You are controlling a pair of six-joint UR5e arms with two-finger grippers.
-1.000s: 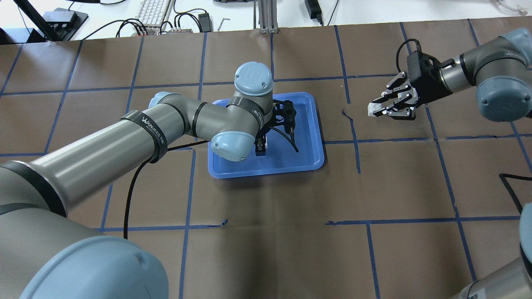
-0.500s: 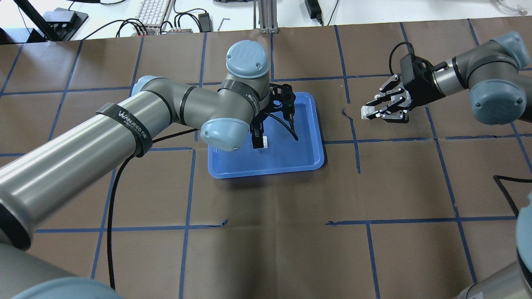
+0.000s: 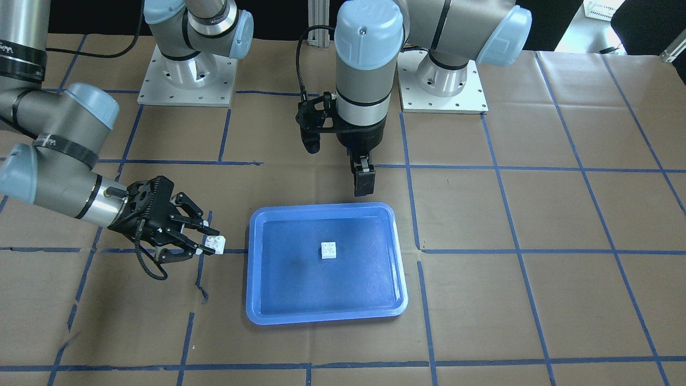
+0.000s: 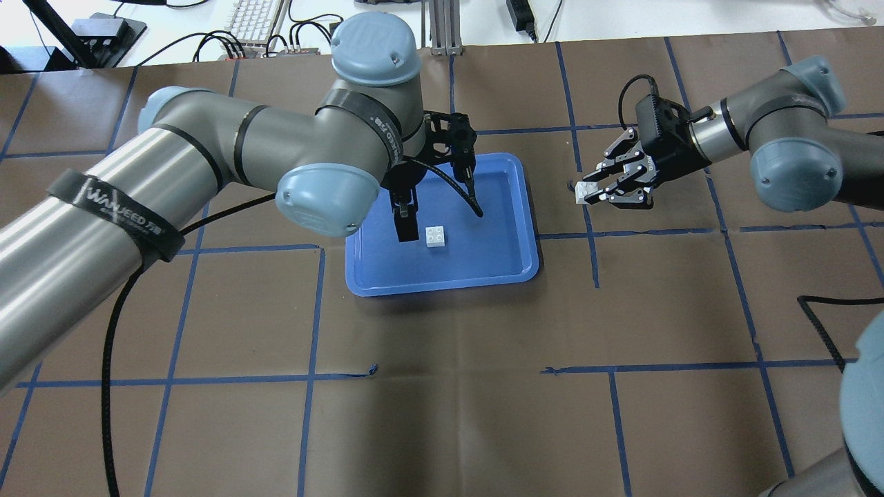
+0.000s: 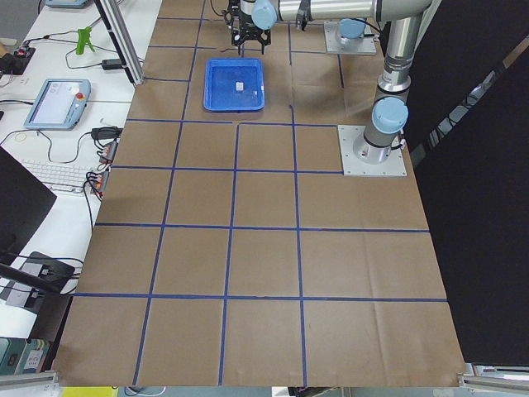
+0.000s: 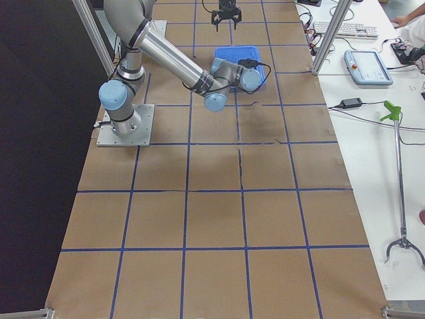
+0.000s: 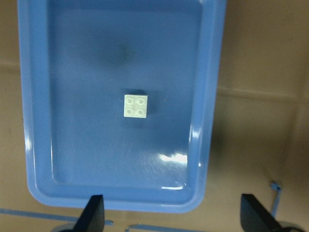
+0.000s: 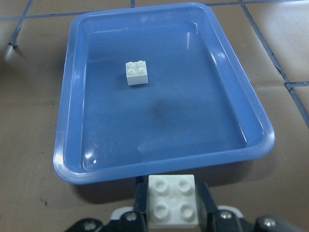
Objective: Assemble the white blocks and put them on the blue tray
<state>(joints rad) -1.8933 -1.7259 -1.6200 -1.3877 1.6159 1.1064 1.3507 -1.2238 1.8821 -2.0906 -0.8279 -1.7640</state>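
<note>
Overhead view, listed from left to right.

1. Left arm (image 4: pixel 173 159): grey with light-blue joint caps. Enters from the left edge, wrist over the left part of the tray.
2. Left gripper (image 7: pixel 173 220): pointed straight down above the tray, touching nothing. Wide open in its own wrist view, with the two fingertips far apart at the lower corners and nothing between them.
3. Blue tray (image 4: pixel 442 288): flat on the table near the centre, with rounded corners and a lighter raised rim.
4. Loose white block (image 4: pixel 435 236): on the tray floor near its middle, four studs up, well clear of the rim. Just beside the left gripper's finger as seen from overhead, but not gripped.
5. Right gripper (image 4: pixel 587 195): to the right of the tray, outside the rim and over bare table, fingers angled toward the tray. Closed narrowly on the second block.
6. Held white block (image 4: pixel 585 194): pinched between the right fingertips, studs up in the right wrist view. Off the tray and apart from the loose white block, the two not joined.
7. Table (image 4: pixel 449 414): covered in brown paper, marked with a grid of blue tape.
</note>
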